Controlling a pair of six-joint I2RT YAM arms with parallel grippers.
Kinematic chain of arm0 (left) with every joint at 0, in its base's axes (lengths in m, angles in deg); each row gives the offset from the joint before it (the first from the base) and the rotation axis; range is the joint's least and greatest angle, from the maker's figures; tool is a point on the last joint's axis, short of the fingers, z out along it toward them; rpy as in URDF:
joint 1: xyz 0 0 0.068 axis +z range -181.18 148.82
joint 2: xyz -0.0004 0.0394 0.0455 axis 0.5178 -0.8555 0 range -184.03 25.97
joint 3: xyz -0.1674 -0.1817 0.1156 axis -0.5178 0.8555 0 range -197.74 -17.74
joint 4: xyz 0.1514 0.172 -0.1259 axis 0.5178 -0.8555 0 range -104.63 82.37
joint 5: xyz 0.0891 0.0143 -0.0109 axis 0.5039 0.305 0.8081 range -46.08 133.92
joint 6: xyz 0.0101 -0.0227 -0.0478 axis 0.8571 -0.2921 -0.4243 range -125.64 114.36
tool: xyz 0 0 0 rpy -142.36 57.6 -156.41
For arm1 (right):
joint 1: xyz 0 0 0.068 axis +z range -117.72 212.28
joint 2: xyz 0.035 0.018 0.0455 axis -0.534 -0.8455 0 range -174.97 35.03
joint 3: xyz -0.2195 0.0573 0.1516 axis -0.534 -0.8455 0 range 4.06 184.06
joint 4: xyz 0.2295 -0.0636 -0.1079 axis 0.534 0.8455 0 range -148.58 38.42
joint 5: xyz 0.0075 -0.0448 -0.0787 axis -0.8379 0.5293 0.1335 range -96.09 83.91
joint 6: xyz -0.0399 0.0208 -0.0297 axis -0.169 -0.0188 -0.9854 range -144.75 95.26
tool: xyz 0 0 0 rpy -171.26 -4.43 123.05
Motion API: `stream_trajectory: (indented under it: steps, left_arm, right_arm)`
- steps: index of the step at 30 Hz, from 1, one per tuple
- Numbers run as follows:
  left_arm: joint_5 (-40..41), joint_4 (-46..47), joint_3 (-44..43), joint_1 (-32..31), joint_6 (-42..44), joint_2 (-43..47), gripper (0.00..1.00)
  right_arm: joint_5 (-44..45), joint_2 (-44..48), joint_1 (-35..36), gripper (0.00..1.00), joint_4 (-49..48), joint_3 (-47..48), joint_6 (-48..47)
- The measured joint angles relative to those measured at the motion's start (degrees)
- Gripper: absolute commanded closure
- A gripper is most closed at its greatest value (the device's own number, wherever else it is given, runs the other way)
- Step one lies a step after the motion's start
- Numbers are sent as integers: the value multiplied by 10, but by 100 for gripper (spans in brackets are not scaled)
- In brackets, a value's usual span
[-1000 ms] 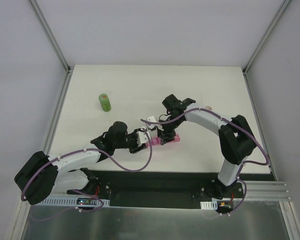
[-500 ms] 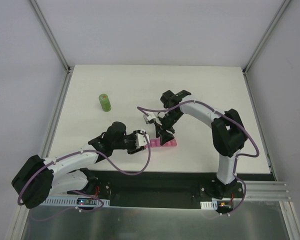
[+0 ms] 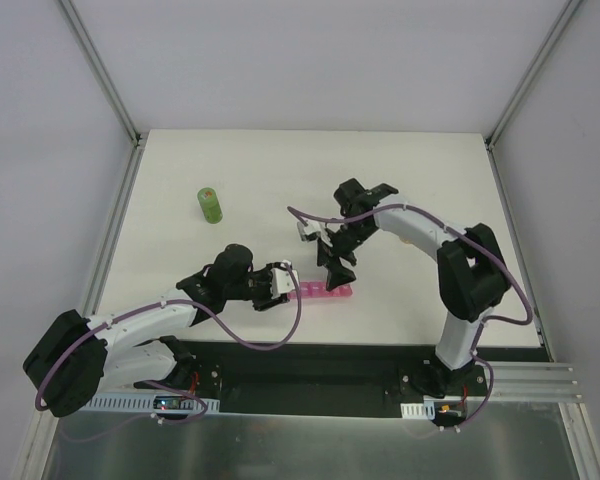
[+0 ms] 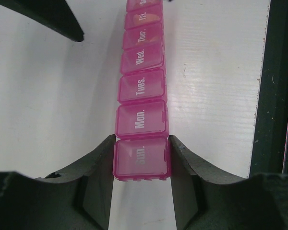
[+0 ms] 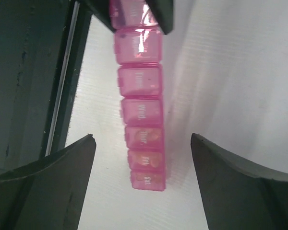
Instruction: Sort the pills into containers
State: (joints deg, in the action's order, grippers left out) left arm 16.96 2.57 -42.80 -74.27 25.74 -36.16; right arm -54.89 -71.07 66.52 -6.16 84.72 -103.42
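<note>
The containers are a bright-pink strip (image 3: 321,293) of seven day-marked compartments, held up at a tilt near the table's front edge with all lids closed. My left gripper (image 3: 288,286) is shut on its left end. In the left wrist view the fingers (image 4: 98,167) press both sides of the "Sun." compartment (image 4: 141,158). Orange pills show through the Thur., Fri. and Sat. lids in the right wrist view (image 5: 144,158). My right gripper (image 3: 336,268) is open and empty, hovering just above and behind the strip's right end; in the right wrist view the gripper (image 5: 142,138) has jaws spread wide of the strip (image 5: 140,112).
A green bottle (image 3: 210,205) with an orange cap stands at the back left. The black base rail (image 4: 273,96) runs along the table's near edge, close beside the strip; it also shows in the right wrist view (image 5: 29,72).
My right gripper has come off the strip's right end and risen back a little. The strip has shifted slightly left in my left gripper's hold.
</note>
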Motion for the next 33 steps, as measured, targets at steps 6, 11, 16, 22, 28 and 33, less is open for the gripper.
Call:
stream_trajectory:
  steps: [6,11,16,22,28,33]
  left_arm:
    - [0,-2,-3,0,-15,0,100]
    - [0,-2,-11,0,-33,0,100]
    - [0,-2,-17,0,-49,0,100]
    - [0,-2,-20,0,-54,0,100]
    - [0,-3,-21,0,-54,-1,100]
    - [4,-4,-22,1,-54,-2,100]
  right_arm:
    - [5,69,41,16,-68,-93,25]
    - [31,91,48,16,-168,-135,70]
    - [62,96,56,20,-226,-160,92]
    - [68,97,61,24,-236,-161,91]
    - [74,97,59,28,-235,-160,91]
    - [73,97,45,31,-231,-160,92]
